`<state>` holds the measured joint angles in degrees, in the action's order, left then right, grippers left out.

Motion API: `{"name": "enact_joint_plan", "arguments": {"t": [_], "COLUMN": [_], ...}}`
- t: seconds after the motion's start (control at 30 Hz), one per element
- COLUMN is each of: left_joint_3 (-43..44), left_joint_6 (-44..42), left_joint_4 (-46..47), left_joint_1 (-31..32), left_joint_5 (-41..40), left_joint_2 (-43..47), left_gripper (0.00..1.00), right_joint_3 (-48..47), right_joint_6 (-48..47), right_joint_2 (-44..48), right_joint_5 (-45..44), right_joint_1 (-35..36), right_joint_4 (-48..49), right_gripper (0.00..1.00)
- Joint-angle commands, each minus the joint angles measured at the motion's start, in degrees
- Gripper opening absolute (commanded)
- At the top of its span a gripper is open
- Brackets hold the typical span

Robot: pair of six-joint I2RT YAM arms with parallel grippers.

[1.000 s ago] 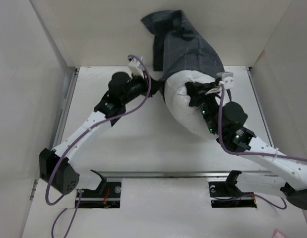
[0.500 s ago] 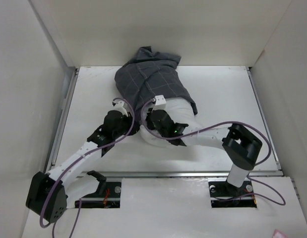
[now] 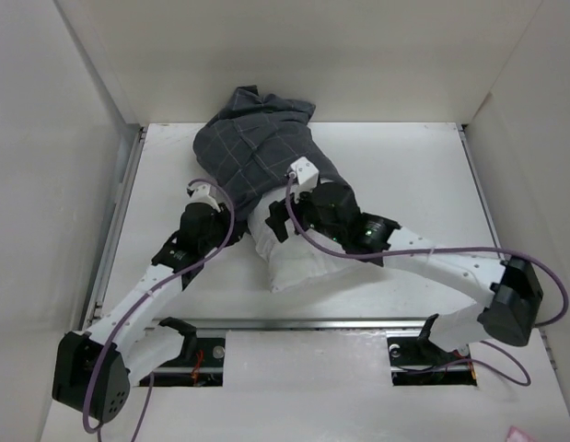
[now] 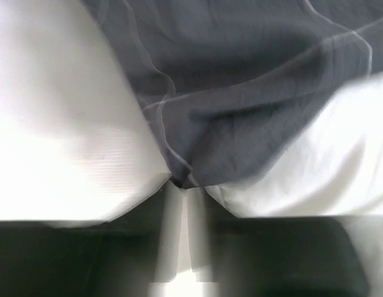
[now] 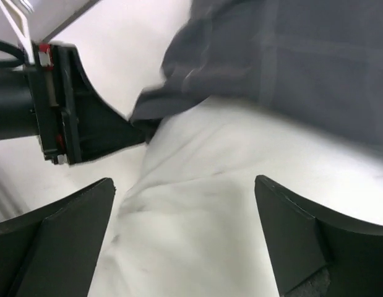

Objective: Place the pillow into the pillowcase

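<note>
The dark grey checked pillowcase point(image 3: 252, 152) lies bunched at the table's back, drawn over the far end of the white pillow point(image 3: 298, 267). The pillow's near end sticks out towards the front. My left gripper point(image 3: 237, 221) is at the pillow's left side, shut on a pinch of pillowcase hem point(image 4: 182, 179). In the left wrist view the pillowcase point(image 4: 240, 93) fills the top and the pillow point(image 4: 315, 161) bulges at the right. My right gripper point(image 5: 185, 180) hovers open over the bare pillow point(image 5: 197, 204), its jaws wide apart. The pillowcase point(image 5: 290, 62) lies just beyond it.
White walls enclose the table point(image 3: 423, 175) on the left, back and right. The pillowcase's far end rests against the back wall point(image 3: 266, 92). In the right wrist view the left gripper's black body point(image 5: 61, 105) sits close by at the left.
The pillow and pillowcase have come down from the back wall and moved left. My right gripper has opened and let go of the pillow. The left gripper keeps its pinch.
</note>
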<state>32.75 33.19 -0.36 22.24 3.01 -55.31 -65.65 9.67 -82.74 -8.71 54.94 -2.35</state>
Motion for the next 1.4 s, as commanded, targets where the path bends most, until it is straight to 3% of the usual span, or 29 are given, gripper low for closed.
{"name": "enact_joint_plan", "arguments": {"t": [0.0,0.03,0.1,0.13,0.2,0.37,0.47,0.67,0.8,0.9,0.93,0.97,1.03,1.07,1.13,1.37], "left_joint_3": [1.0,1.0,1.7,2.2,2.8,2.8,4.2,4.7,5.3,7.0,7.8,8.4,10.9,11.8,13.6,25.1], "left_joint_6": [0.4,1.3,1.9,1.9,1.9,-1.5,-3.4,-2.3,-1.6,-1.1,-1.1,-1.1,0.3,1.6,4.9,11.8], "left_joint_4": [-3.5,-4.7,-6.8,-7.5,-8.1,-7.5,-6.7,-3.8,-1.5,-1.5,-0.8,-0.8,-0.8,-0.8,1.1,-3.3], "left_joint_1": [-1.8,-1.8,-1.8,-1.8,-1.8,-1.8,-1.3,2.7,7.9,11.3,12.7,13.3,13.8,13.8,13.8,13.8], "left_joint_5": [-3.0,-4.7,-5.2,-4.7,-2.7,10.5,16.7,18.6,17.6,14.1,13.0,11.9,9.5,5.0,1.1,-21.8], "left_joint_2": [1.0,1.0,2.1,3.6,5.7,13.7,15.0,8.7,2.9,0.2,-2.2,-3.6,-7.9,-9.0,-11.0,-17.5], "left_gripper": [0.43,0.63,0.94,1.00,1.00,1.00,1.00,1.00,1.00,1.00,0.97,0.91,0.51,0.31,0.00,0.00], "right_joint_3": [-3.2,-3.8,-4.3,-4.3,-4.9,-8.2,-9.0,-11.5,-11.0,-12.4,-12.4,-13.0,-13.6,-13.6,-13.1,-4.1], "right_joint_6": [-12.5,-14.5,-17.3,-20.2,-23.2,-29.0,-30.6,-31.4,-30.0,-28.3,-27.6,-27.6,-26.2,-25.6,-23.7,-13.8], "right_joint_2": [5.7,5.7,6.3,6.3,4.3,-1.4,-4.9,-10.1,-11.4,-12.7,-12.7,-13.2,-12.6,-12.0,-9.0,7.3], "right_joint_5": [-6.2,-9.3,-13.2,-14.9,-17.0,-16.5,-15.4,-14.2,-13.5,-13.5,-14.1,-14.1,-14.1,-13.0,-8.4,-0.4], "right_joint_1": [-0.5,-0.5,-0.5,-0.5,-1.1,-1.6,-3.7,-6.7,-8.2,-8.7,-8.7,-8.7,-8.7,-8.7,-8.7,-7.5], "right_joint_4": [-2.3,-3.0,-3.0,-3.0,-3.0,-3.0,0.7,3.7,7.3,8.7,8.7,8.7,6.9,3.9,0.4,-9.8], "right_gripper": [1.00,1.00,1.00,1.00,0.94,0.68,0.68,0.67,0.59,0.40,0.32,0.16,0.00,0.00,0.00,0.00]}}
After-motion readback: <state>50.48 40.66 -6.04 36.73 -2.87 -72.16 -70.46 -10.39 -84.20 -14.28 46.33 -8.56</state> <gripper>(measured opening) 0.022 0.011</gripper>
